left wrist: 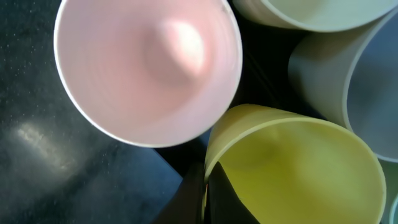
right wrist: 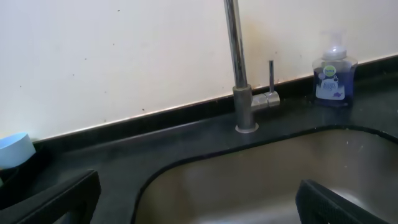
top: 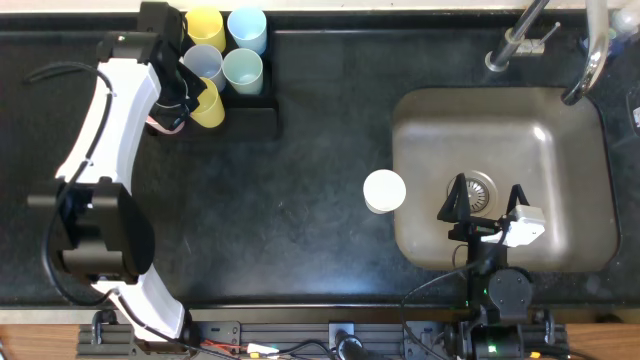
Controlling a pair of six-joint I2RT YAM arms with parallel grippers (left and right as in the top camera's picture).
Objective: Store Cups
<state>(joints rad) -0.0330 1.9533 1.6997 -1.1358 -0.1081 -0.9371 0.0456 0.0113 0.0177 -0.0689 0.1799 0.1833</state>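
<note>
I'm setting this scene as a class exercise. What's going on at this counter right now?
The left gripper appears to hold a yellow cup by its wall at the black cup holder, where at least five other cups already stand. A white cup waits on the counter beside the sink. The right gripper hangs over the sink with its fingers open, holding nothing.
</note>
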